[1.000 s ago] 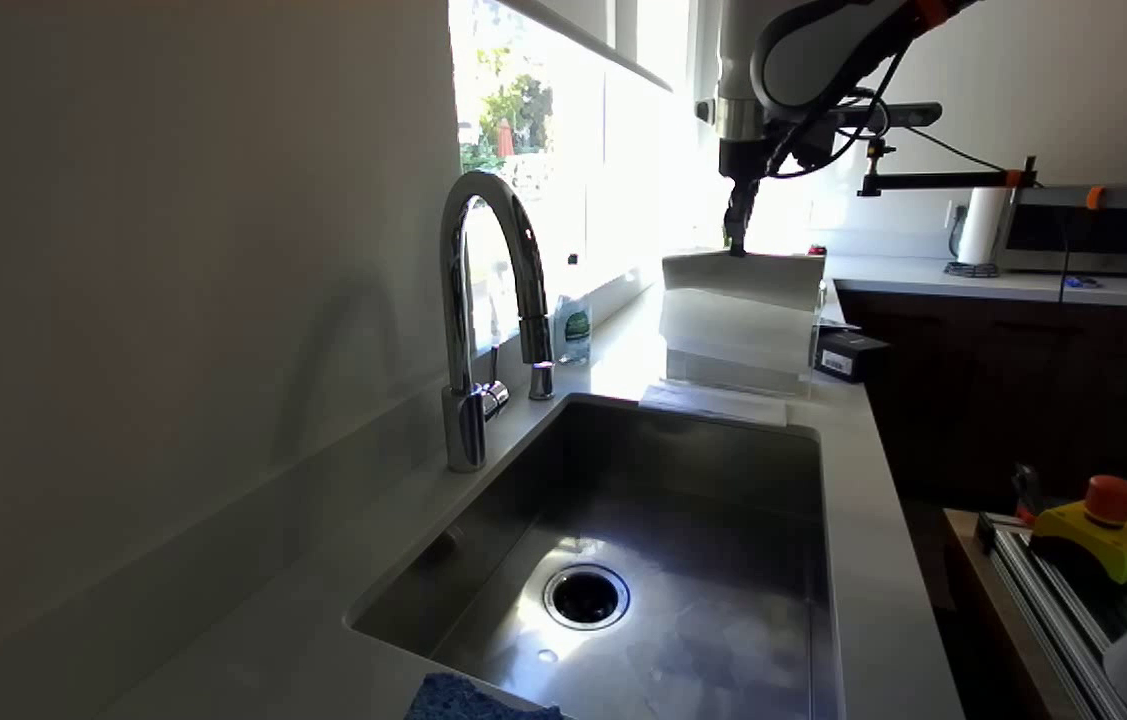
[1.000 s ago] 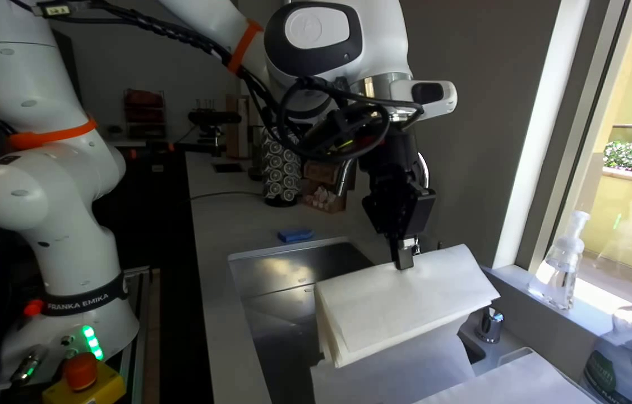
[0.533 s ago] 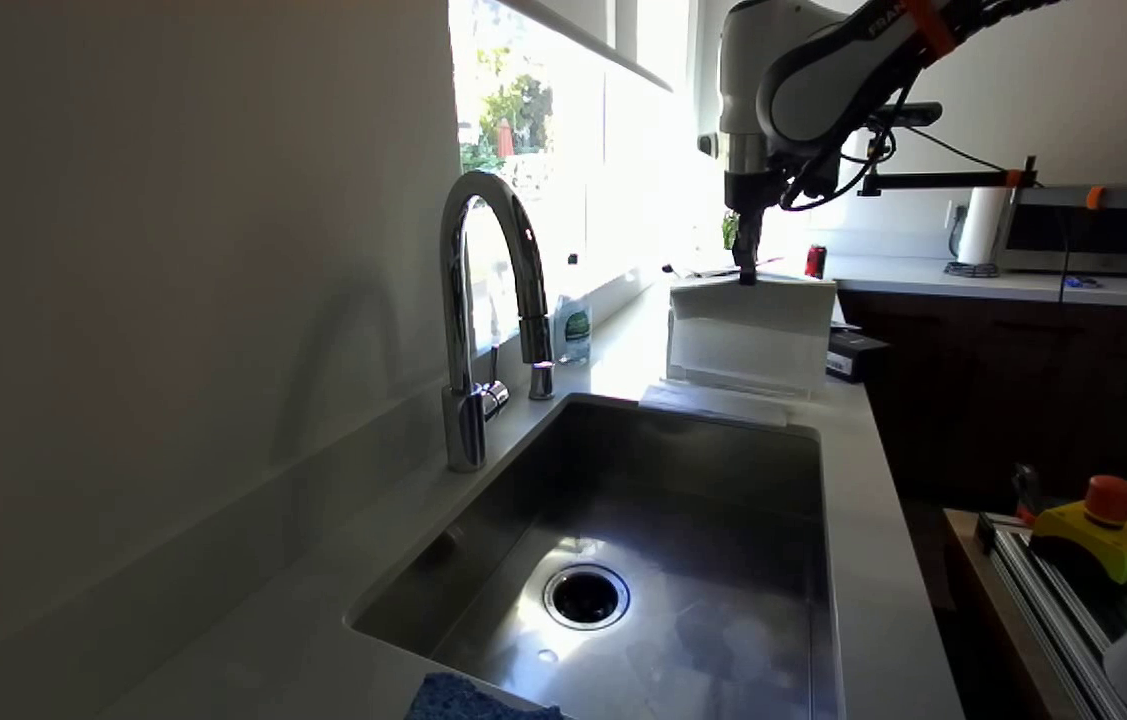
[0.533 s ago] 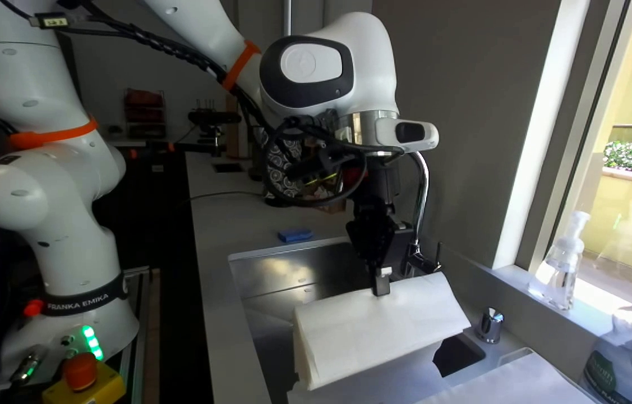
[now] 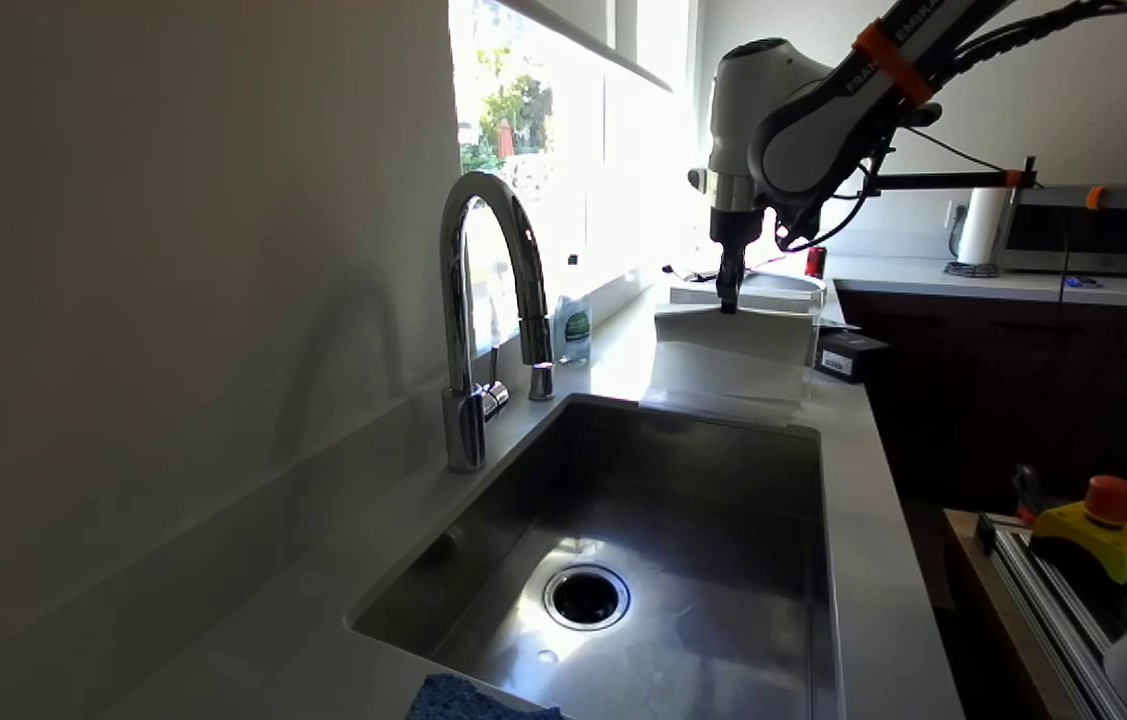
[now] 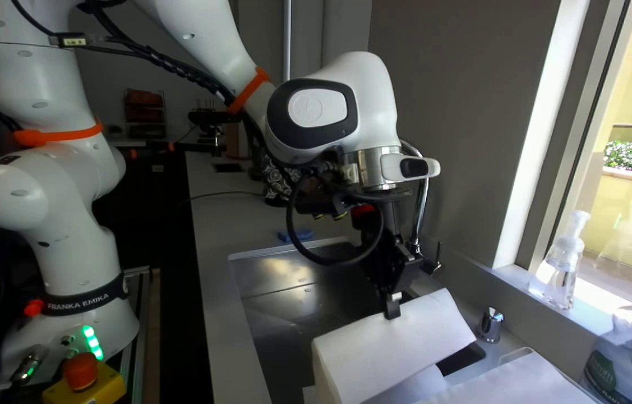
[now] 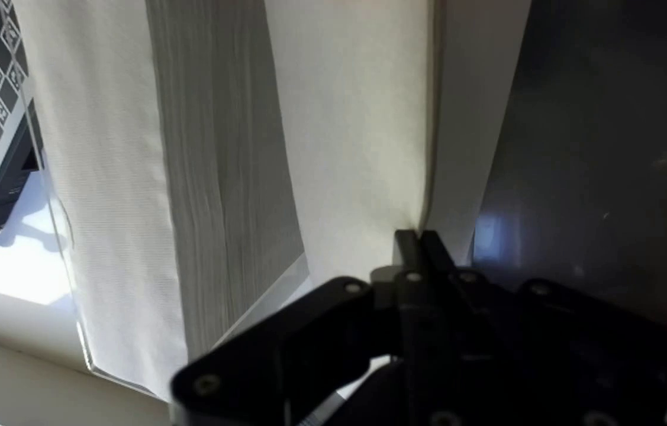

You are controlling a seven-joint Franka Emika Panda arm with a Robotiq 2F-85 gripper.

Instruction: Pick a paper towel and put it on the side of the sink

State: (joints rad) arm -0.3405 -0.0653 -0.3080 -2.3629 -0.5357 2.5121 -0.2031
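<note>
My gripper [image 5: 728, 306] is shut on the top fold of a white paper towel [image 5: 731, 350]. The towel hangs down from the fingertips, folded, over the counter at one end of the steel sink [image 5: 703, 560]. In an exterior view the gripper [image 6: 392, 313] pinches the towel [image 6: 391, 348] near the middle of its upper edge, beside the sink [image 6: 276, 280]. In the wrist view the fingertips [image 7: 418, 234] meet on the towel [image 7: 351, 118], with the sink basin [image 7: 599, 118] on one side. The towel's lower edge is close to the counter; whether it touches is unclear.
A white stack of towels [image 7: 102, 177] in a clear holder stands right behind the held towel. The chrome tap [image 5: 483, 195] arches at the sink's side. A soap bottle [image 5: 573, 330] stands by the window. A black box [image 5: 851, 356] lies near the counter edge.
My gripper has come down with the towel. The towel now hangs lower, and the stack's top shows behind it.
</note>
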